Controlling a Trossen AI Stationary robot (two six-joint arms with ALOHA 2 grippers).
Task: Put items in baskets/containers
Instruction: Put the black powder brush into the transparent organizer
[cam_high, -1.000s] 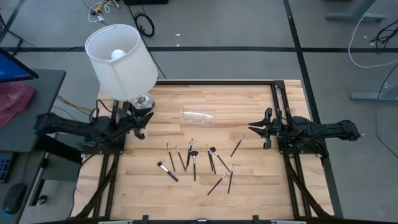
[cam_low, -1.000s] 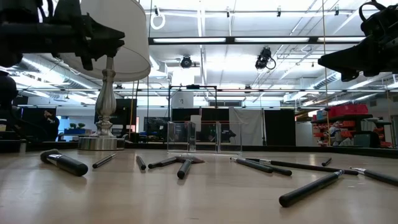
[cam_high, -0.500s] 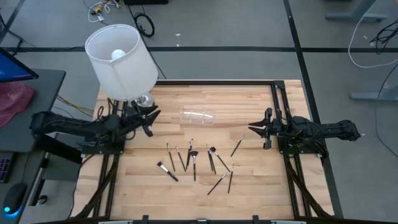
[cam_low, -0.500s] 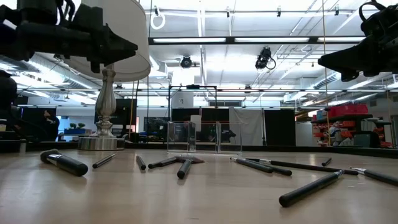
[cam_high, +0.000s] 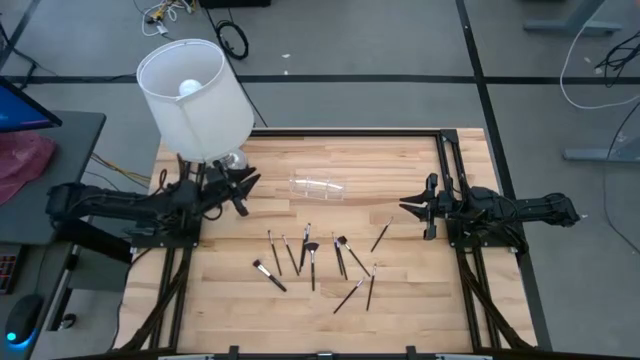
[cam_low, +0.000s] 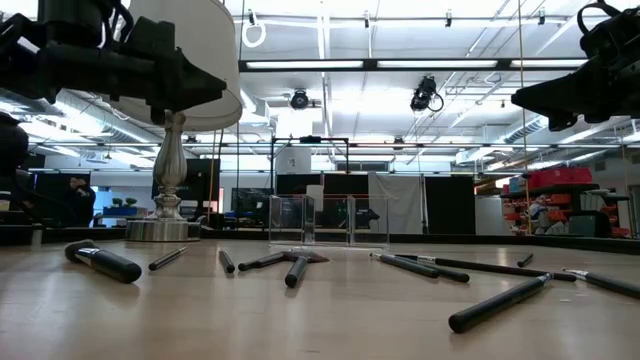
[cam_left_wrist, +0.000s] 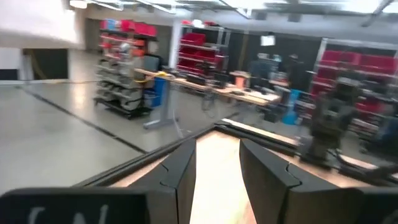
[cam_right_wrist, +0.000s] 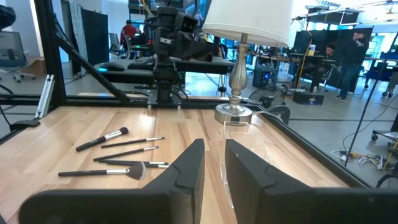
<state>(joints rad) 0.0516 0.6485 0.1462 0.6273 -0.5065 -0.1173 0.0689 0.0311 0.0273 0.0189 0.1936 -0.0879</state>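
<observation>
The thin dark-handled makeup brushes (cam_high: 310, 262) lie scattered flat on the middle of the pale wooden table (cam_high: 400, 300), some with pale tips, some with dark tips. The small clear plastic container (cam_high: 317, 186) stands behind them, apart. A white-shaded lamp on a silver base (cam_high: 195, 95) stands at the far left corner. The left gripper (cam_high: 243, 193) hangs just beside its base, fingers apart, grasping nothing. The right gripper (cam_high: 408, 207) waits at the right edge, fingers slightly apart, empty.

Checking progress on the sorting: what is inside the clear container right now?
Nothing shows inside the clear container; its see-through walls reveal only the room behind. The brushes all lie on the table, nearer the camera side. Neither gripper holds one.
</observation>
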